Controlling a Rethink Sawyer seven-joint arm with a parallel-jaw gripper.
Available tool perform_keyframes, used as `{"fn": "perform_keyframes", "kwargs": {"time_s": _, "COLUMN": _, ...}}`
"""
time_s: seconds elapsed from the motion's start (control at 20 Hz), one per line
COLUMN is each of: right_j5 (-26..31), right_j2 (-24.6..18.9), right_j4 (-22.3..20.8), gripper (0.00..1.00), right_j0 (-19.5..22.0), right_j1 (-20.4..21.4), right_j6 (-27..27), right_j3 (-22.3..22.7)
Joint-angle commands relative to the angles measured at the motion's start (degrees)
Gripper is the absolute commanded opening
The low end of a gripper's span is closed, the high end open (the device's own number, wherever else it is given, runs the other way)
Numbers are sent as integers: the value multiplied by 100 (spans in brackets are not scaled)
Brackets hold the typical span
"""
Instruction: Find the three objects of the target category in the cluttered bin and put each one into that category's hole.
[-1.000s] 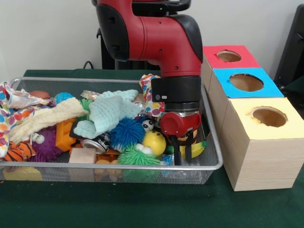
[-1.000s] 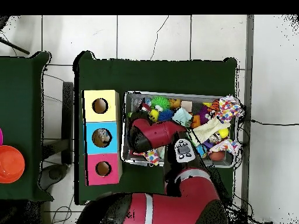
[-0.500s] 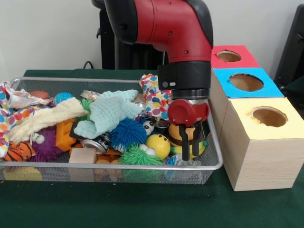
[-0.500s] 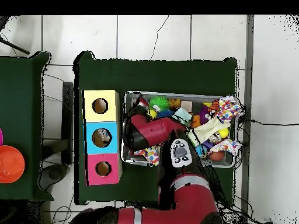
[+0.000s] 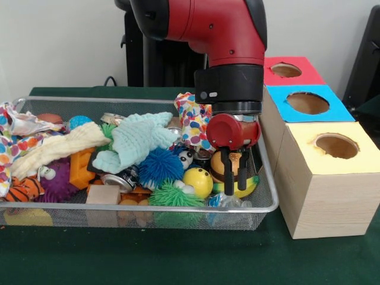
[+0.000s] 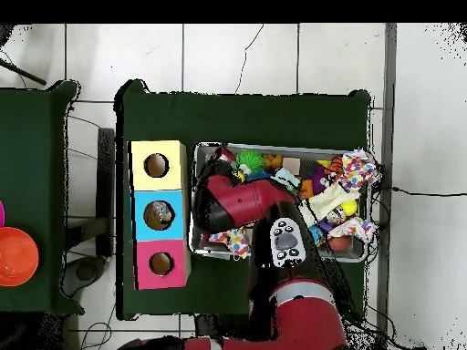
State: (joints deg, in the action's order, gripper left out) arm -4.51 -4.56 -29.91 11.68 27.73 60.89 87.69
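The end effector (image 5: pixel 235 185) is hanging in the wire bin's (image 5: pixel 270 196) end nearest the boxes, its fingers open by a round yellow-and-orange toy (image 5: pixel 228 165) just above a banana (image 5: pixel 247 186). The arm is hiding the fingers from overhead. The yellow box's hole (image 5: pixel 336 145) is sitting just beside the bin.

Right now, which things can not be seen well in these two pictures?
- Front view: the pincer fingers cross the round orange-yellow toy, hiding its shape.
- Front view: what lies beneath the mint cloth.
- Overhead view: the arm covers the pincer and that bin end.
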Motion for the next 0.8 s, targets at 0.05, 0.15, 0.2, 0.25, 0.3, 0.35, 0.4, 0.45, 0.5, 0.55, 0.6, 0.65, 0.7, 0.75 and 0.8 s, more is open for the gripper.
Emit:
{"fn": "perform_keyframes", "kwargs": {"time_s": 0.05, "right_j5": 618, "right_j2": -376, "right_j4": -186, "gripper": 100, "right_j0": 302, "right_j1": -220, "right_j6": 693, "right_j3": 478}}
{"fn": "perform_keyframes", "kwargs": {"time_s": 0.15, "right_j5": 580, "right_j2": -334, "right_j4": -157, "gripper": 100, "right_j0": 256, "right_j1": -269, "right_j6": 742, "right_j3": 457}}
{"fn": "perform_keyframes", "kwargs": {"time_s": 0.2, "right_j5": 555, "right_j2": -348, "right_j4": -155, "gripper": 100, "right_j0": 268, "right_j1": -297, "right_j6": 756, "right_j3": 454}}
{"fn": "perform_keyframes", "kwargs": {"time_s": 0.25, "right_j5": 546, "right_j2": -325, "right_j4": -151, "gripper": 100, "right_j0": 241, "right_j1": -333, "right_j6": 757, "right_j3": 413}}
{"fn": "perform_keyframes", "kwargs": {"time_s": 0.3, "right_j5": 522, "right_j2": -355, "right_j4": -154, "gripper": 100, "right_j0": 266, "right_j1": -395, "right_j6": 759, "right_j3": 385}}
{"fn": "perform_keyframes", "kwargs": {"time_s": 0.35, "right_j5": 453, "right_j2": -296, "right_j4": -117, "gripper": 100, "right_j0": 67, "right_j1": -516, "right_j6": 812, "right_j3": 301}}
{"fn": "perform_keyframes", "kwargs": {"time_s": 0.4, "right_j5": 388, "right_j2": -297, "right_j4": -123, "gripper": 100, "right_j0": 56, "right_j1": -583, "right_j6": 829, "right_j3": 270}}
{"fn": "perform_keyframes", "kwargs": {"time_s": 0.45, "right_j5": 358, "right_j2": -272, "right_j4": -113, "gripper": 100, "right_j0": 35, "right_j1": -619, "right_j6": 850, "right_j3": 258}}
{"fn": "perform_keyframes", "kwargs": {"time_s": 0.5, "right_j5": 327, "right_j2": -247, "right_j4": -103, "gripper": 100, "right_j0": 14, "right_j1": -655, "right_j6": 872, "right_j3": 247}}
{"fn": "perform_keyframes", "kwargs": {"time_s": 0.55, "right_j5": 283, "right_j2": -186, "right_j4": -84, "gripper": 100, "right_j0": -44, "right_j1": -685, "right_j6": 904, "right_j3": 227}}
{"fn": "perform_keyframes", "kwargs": {"time_s": 0.6, "right_j5": 298, "right_j2": -168, "right_j4": -53, "gripper": 100, "right_j0": -68, "right_j1": -686, "right_j6": 928, "right_j3": 234}}
{"fn": "perform_keyframes", "kwargs": {"time_s": 0.65, "right_j5": 308, "right_j2": -151, "right_j4": -34, "gripper": 100, "right_j0": -90, "right_j1": -677, "right_j6": 944, "right_j3": 244}}
{"fn": "perform_keyframes", "kwargs": {"time_s": 0.7, "right_j5": 319, "right_j2": -133, "right_j4": -15, "gripper": 100, "right_j0": -111, "right_j1": -668, "right_j6": 959, "right_j3": 253}}
{"fn": "perform_keyframes", "kwargs": {"time_s": 0.75, "right_j5": 300, "right_j2": -121, "right_j4": 9, "gripper": 100, "right_j0": -139, "right_j1": -688, "right_j6": 986, "right_j3": 249}}
{"fn": "perform_keyframes", "kwargs": {"time_s": 0.8, "right_j5": 285, "right_j2": -81, "right_j4": 27, "gripper": 100, "right_j0": -180, "right_j1": -690, "right_j6": 1008, "right_j3": 246}}
